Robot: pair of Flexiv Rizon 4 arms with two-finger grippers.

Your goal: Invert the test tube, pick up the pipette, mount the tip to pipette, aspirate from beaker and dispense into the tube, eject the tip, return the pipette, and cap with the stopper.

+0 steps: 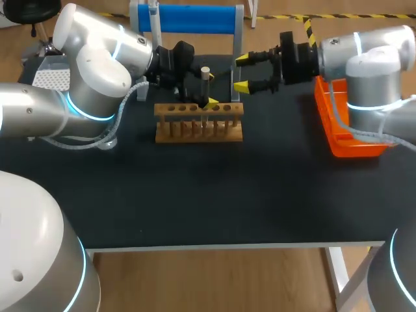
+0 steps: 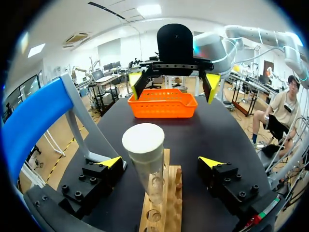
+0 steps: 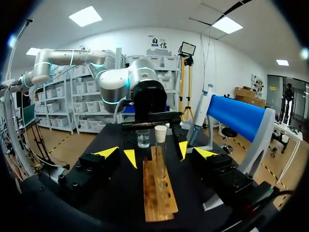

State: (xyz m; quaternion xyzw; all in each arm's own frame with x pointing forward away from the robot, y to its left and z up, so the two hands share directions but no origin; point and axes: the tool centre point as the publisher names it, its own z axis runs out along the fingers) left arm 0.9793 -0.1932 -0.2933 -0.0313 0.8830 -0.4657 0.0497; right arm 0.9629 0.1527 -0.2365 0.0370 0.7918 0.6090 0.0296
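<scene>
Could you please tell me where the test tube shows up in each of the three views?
Head view: test tube upright in the wooden rack, upper middle of the picture.
Left wrist view: test tube inside the open jaws of the left gripper.
Right wrist view: test tube ahead of the right gripper, standing in the wooden rack.
Shared landmark: the wooden rack.

Bright lamps on the ceiling light the dark counter [image 1: 195,195] evenly. Shadows under the wooden rack [image 1: 198,123] are soft and faint.
</scene>
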